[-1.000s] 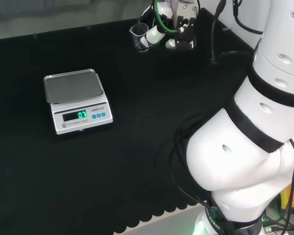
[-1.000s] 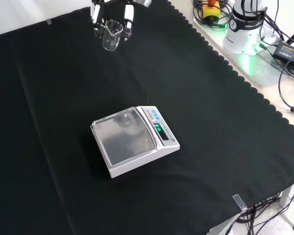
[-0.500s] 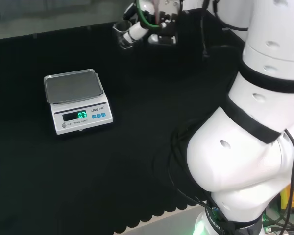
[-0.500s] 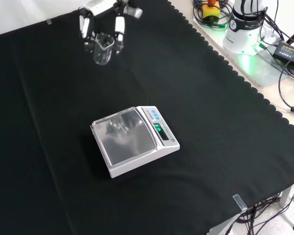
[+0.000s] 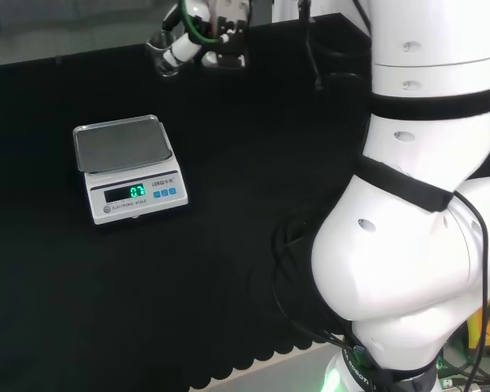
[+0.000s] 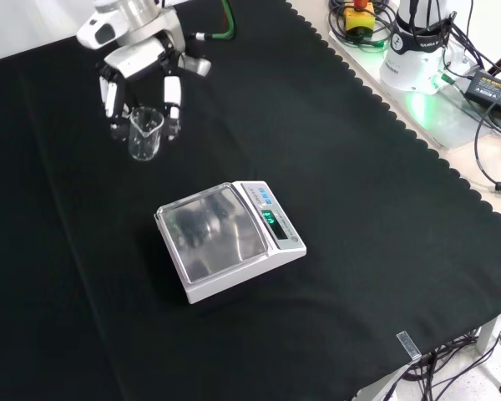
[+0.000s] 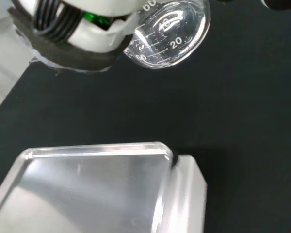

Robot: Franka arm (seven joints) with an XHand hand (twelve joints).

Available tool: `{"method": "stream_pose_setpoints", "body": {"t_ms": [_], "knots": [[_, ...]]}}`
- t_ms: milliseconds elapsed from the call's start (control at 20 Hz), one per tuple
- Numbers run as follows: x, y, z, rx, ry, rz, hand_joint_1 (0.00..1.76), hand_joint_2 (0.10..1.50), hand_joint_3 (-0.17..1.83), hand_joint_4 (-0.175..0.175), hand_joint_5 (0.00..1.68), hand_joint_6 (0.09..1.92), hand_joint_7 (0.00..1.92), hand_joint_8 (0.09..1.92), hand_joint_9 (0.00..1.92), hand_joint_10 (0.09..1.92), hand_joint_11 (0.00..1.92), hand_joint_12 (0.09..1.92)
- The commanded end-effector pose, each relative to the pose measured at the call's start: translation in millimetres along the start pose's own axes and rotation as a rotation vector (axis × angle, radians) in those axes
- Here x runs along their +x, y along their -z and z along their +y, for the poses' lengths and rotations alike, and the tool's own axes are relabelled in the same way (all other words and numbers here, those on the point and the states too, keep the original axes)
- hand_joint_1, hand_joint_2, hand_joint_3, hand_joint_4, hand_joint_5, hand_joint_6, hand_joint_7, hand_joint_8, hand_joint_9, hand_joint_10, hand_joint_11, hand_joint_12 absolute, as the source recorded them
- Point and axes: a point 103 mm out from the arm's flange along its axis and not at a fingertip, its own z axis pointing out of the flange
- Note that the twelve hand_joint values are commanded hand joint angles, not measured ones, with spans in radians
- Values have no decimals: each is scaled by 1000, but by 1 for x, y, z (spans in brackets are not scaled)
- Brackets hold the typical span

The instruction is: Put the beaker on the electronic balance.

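A small clear glass beaker [image 6: 144, 134] hangs above the cloth, held upright between the curled fingers of my hand [image 6: 140, 60]. In the head view the beaker [image 5: 163, 53] sits at the far end of the bench with the hand [image 5: 215, 45] just right of it. The electronic balance [image 6: 228, 239] stands in the middle of the cloth, its steel pan [image 6: 210, 232] bare and its display lit green. In the front view the beaker is up and to the left of the balance. The wrist view shows the beaker's base [image 7: 169, 35] and the balance pan [image 7: 82, 187] close by.
The arm's white links [image 5: 416, 204] stand at the right of the head view. A power supply, cables and the arm's base [image 6: 422, 42] lie past the cloth's scalloped right edge in the front view. Black cloth [image 6: 359, 209] surrounds the balance.
The hand has carried the beaker leftward in the head view, and down and left in the front view, closer to the balance. The balance has not moved.
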Motion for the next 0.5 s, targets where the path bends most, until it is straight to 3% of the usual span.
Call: {"method": "stream_pose_setpoints", "body": {"t_ms": [50,300,500], "knots": [[35,-32,27,58,30,38,1124,667,651,165,1265,679,1638,291,1719,108,1152,1022],[35,-52,34,122,48,104,1124,666,653,165,1266,679,1639,289,1718,107,1151,1023],[27,-61,34,186,35,130,1124,665,655,166,1266,679,1640,288,1717,106,1148,1023]]}}
